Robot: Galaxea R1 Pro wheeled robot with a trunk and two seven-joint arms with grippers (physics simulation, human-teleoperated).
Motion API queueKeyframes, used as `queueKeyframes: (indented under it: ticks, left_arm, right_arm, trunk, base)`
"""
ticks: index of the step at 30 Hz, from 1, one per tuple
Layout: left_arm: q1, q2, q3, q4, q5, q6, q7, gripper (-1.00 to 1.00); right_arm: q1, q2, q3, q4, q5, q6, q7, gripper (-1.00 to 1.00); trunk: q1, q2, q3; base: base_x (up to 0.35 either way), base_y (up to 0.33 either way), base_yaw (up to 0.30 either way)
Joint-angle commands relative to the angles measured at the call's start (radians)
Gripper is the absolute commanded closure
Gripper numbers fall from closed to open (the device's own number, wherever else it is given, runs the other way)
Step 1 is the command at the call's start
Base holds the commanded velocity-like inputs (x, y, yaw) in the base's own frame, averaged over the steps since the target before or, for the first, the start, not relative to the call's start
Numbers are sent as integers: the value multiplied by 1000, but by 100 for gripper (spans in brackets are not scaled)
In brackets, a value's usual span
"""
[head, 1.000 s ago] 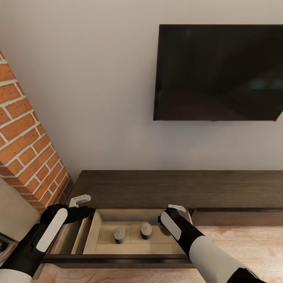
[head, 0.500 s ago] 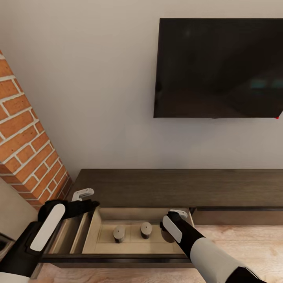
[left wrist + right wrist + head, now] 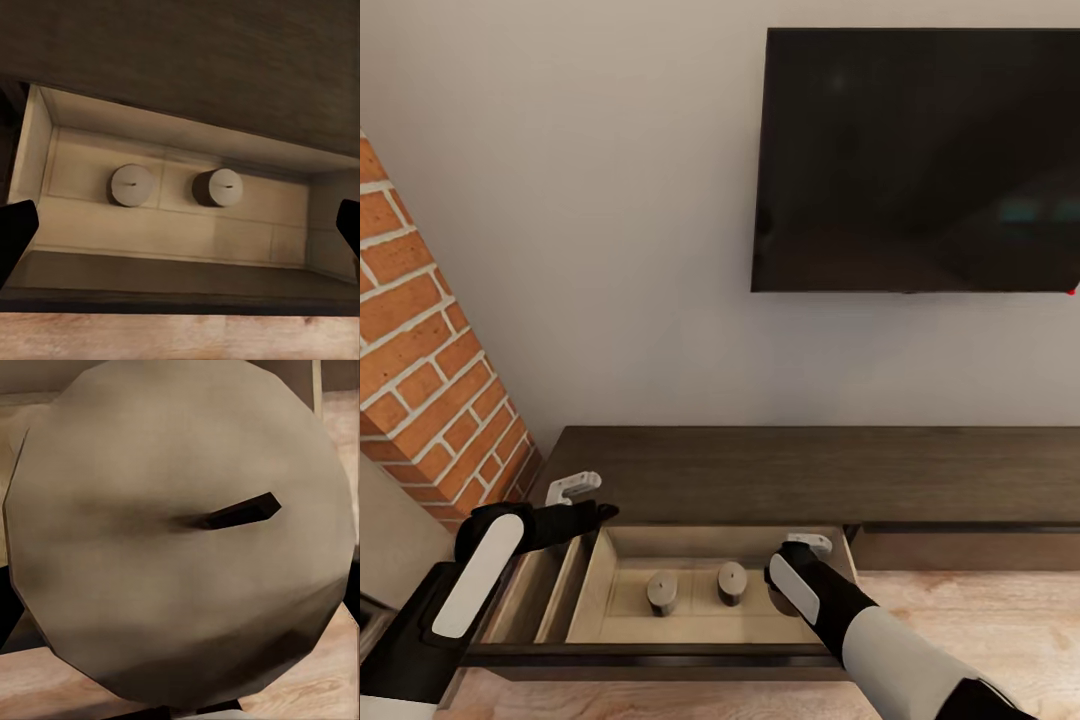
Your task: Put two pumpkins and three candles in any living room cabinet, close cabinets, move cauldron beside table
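Note:
The cabinet (image 3: 810,475) runs along the wall with its left drawer (image 3: 660,657) pulled open. Two candles (image 3: 662,592) (image 3: 731,583) stand upright on the pale drawer floor, seen from above as candles (image 3: 133,184) (image 3: 222,187). My right gripper (image 3: 788,592) reaches down into the drawer's right end, shut on a third candle (image 3: 180,540) whose flat top and dark wick face the right wrist camera. My left gripper (image 3: 596,516) hovers open over the drawer's left rear corner, and its fingertips (image 3: 15,234) stand wide apart with nothing between them. No pumpkin, cauldron or table is in view.
A black TV (image 3: 920,160) hangs on the pale wall above the unit. A brick column (image 3: 420,400) stands at the unit's left end. To the right of the open drawer a shut drawer front (image 3: 970,550) meets the wooden floor (image 3: 980,610).
The head view has shifted a little, lifting the TV in the picture. My right gripper has sunk lower into the drawer with its candle. My left gripper has edged toward the cabinet top.

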Motion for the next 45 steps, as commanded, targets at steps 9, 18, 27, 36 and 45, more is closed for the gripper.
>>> queueKeyframes:
  ticks: [9, 18, 27, 36, 45]
  left_arm:
    - [-1, -11, -3, -1, 10, 1, 11, -100]
    - [-1, -13, -4, -2, 9, 1, 11, -100]
    - [-1, -13, -3, -2, 8, 1, 11, -100]
    - [-1, -11, -2, -4, 8, 1, 11, -100]
    - [-1, -12, -4, -3, 8, 1, 11, -100]
  right_arm:
    - [-1, 0, 23, -9, -4, -1, -7, 100]
    - [-1, -3, 35, -11, -4, -12, -5, 100]
    - [-1, -3, 41, -12, -4, -39, 2, 100]
    - [-1, -9, 41, -4, -5, -79, 100, 100]
    - [-1, -10, 41, 3, -6, -99, 106, 100]
  trunk:
    - [35, -64, -29]
    - [69, -127, -57]
    - [104, -190, -86]
    - [138, -253, -114]
    - [173, -316, -142]
  base:
    - [0, 0, 0]
    - [0, 0, 0]
    - [0, 0, 0]
    - [0, 0, 0]
    - [0, 0, 0]
